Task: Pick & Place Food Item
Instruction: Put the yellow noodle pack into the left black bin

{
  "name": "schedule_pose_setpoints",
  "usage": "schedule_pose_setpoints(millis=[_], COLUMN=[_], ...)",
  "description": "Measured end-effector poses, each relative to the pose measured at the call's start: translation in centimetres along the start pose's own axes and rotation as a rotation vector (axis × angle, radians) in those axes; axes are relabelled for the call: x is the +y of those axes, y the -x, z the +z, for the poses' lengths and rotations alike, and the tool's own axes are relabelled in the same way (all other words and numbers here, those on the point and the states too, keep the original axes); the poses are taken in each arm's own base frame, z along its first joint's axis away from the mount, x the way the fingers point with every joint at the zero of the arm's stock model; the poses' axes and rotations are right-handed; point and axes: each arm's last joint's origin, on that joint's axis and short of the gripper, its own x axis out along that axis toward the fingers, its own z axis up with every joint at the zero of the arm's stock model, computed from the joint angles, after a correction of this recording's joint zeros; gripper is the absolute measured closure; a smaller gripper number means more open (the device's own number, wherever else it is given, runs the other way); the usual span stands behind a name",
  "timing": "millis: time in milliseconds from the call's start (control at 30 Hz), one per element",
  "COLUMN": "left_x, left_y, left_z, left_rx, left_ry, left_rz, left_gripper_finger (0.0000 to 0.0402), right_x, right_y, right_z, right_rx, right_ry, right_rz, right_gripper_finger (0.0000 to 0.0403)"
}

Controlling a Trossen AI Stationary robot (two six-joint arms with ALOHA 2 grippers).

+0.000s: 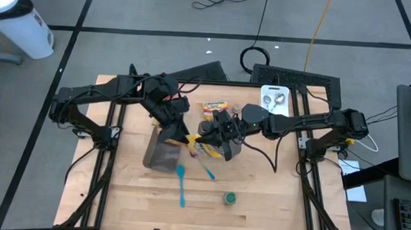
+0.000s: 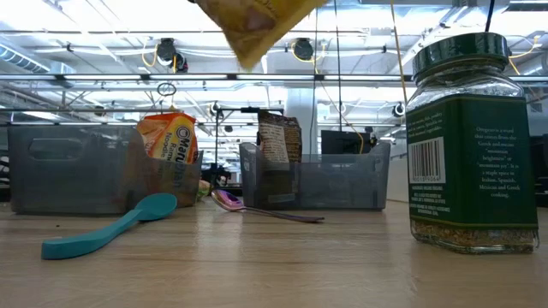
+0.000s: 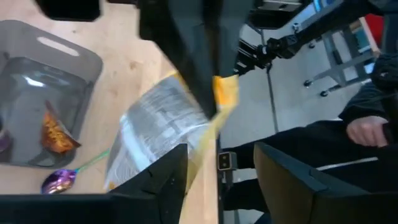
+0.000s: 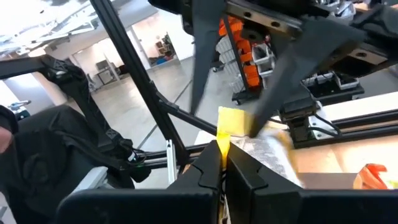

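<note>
Pinching one corner of the yellow-and-silver foil food packet [image 4: 249, 140], the right gripper [image 4: 221, 165] had its two dark fingers pressed together on the yellow edge, holding the packet in the air between the two arms. In the high view that gripper [image 1: 215, 135] sat near the middle of the table, just beside the right-hand smoky clear plastic bin [image 1: 226, 146]. The left gripper [image 3: 214, 165] had its fingers apart, with the packet [image 3: 158, 124] showing just past the fingers; whether either finger touched the foil could not be told. From above, the left gripper [image 1: 173, 124] hung over the left-hand smoky clear plastic bin [image 1: 161, 151].

The packet [image 2: 253, 21] dangled high in the low view, well above the wooden tabletop [image 2: 282, 265].

The main risk, as I judged it, was the thin hold: one corner of slippery foil in a closed pinch could slide out if the right arm swung quickly, and the packet would fall outside either bin. With the left fingers parted so close by, a sideways move could also snag the foil and tug it loose. Below lay a teal plastic spoon [image 1: 181, 184] and a purple metallic spoon [image 2: 257, 208], and the green-labelled glass spice jar [image 2: 471, 141] stood near the front edge; a dropped packet could land on these.
</note>
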Motion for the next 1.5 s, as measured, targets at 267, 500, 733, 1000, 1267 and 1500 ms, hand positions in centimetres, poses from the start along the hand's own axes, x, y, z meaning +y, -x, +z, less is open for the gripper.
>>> schedule_pose_setpoints(millis=[267,500,733,1000,1267,1500], left_x=[0.52,0.66,0.81,0.94,0.90,0.89], left_y=[0.07,0.09,0.18,0.28,0.27,0.27], left_z=[-0.27,-0.65,-0.66,-0.60,-0.60,-0.61], left_rx=[-0.001,0.035,0.038,0.037,0.043,0.045], left_ry=[-0.026,-0.027,-0.026,-0.045,-0.106,-0.130], left_rz=[0.115,0.128,0.133,0.134,0.123,0.120], left_gripper_finger=[0.0213,0.0229,0.0256,0.0322,0.0394,0.0396], right_x=[-0.27,-0.29,-0.29,-0.30,-0.31,-0.30], right_y=[0.12,0.14,0.14,0.14,0.14,0.14], right_z=[0.37,0.39,0.39,0.38,0.36,0.36], right_rx=[-0.026,-0.025,-0.025,-0.024,-0.022,-0.021], right_ry=[-0.005,-0.006,-0.005,-0.007,-0.008,-0.032], right_rz=[-0.001,0.001,0.001,0.001,0.000,0.003], right_gripper_finger=[0.0403,0.0403,0.0403,0.0403,0.0403,0.0401])
